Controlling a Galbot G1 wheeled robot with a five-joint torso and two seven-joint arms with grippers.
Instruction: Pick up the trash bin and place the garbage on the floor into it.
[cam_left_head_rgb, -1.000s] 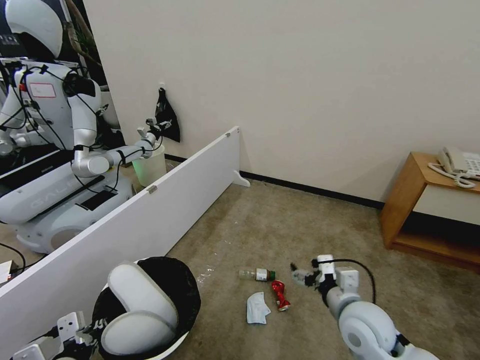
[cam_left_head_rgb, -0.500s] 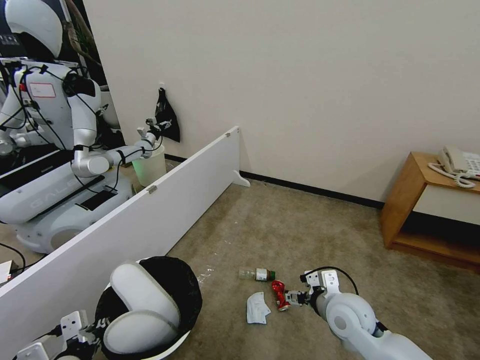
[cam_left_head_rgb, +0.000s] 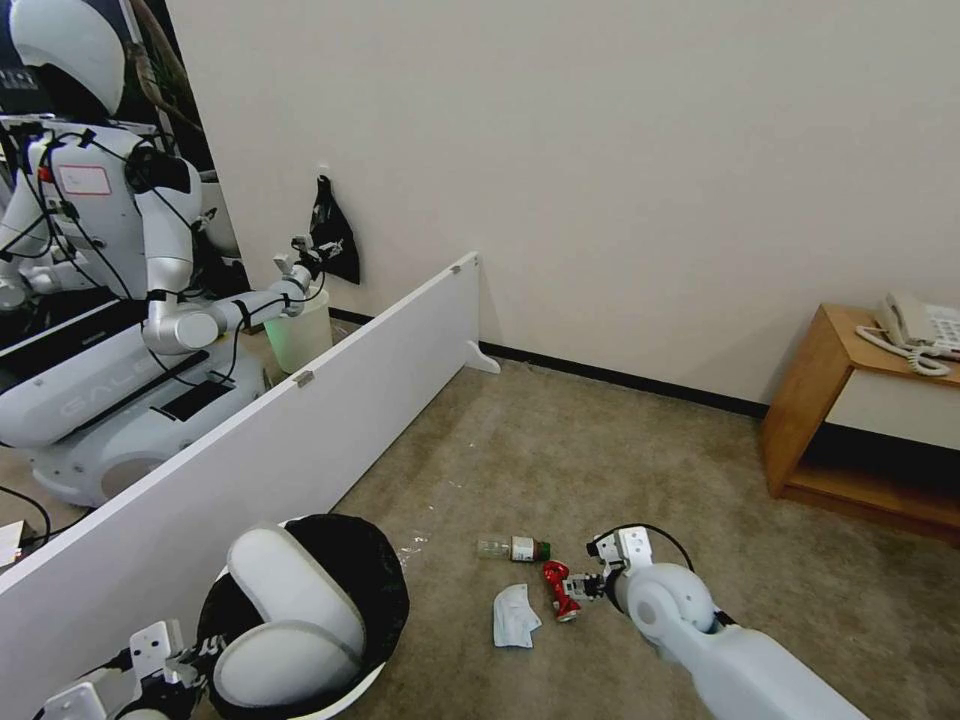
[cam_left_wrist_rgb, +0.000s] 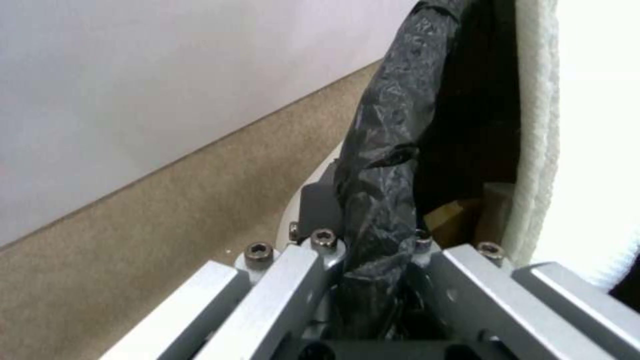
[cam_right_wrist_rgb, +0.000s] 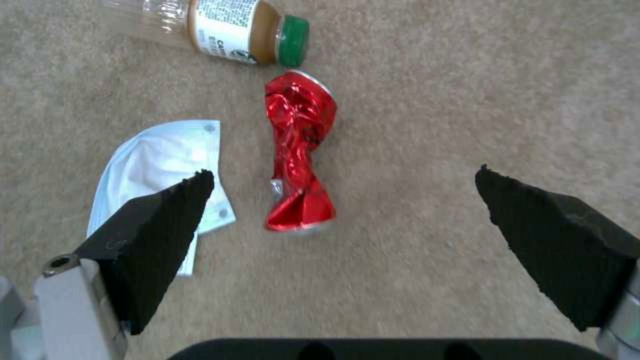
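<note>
The right gripper hangs low over the carpet with its black pads spread wide apart, holding nothing. The crushed red can lies on the floor just at its fingertips, toward nine o'clock from the gripper in the head view. In the right wrist view the can sits between the two pads and a little ahead of them, touching neither. The white mask lies flat just beside the can, and the clear bottle with a green cap lies on its side near the can's far end.

The left gripper is clamped on the rim of the trash bin, the black liner bunched between its jaws; the head view puts the bin at seven o'clock, next to a long white board.

A plain wall stands behind, and a wooden side table with a telephone is at three o'clock.
</note>
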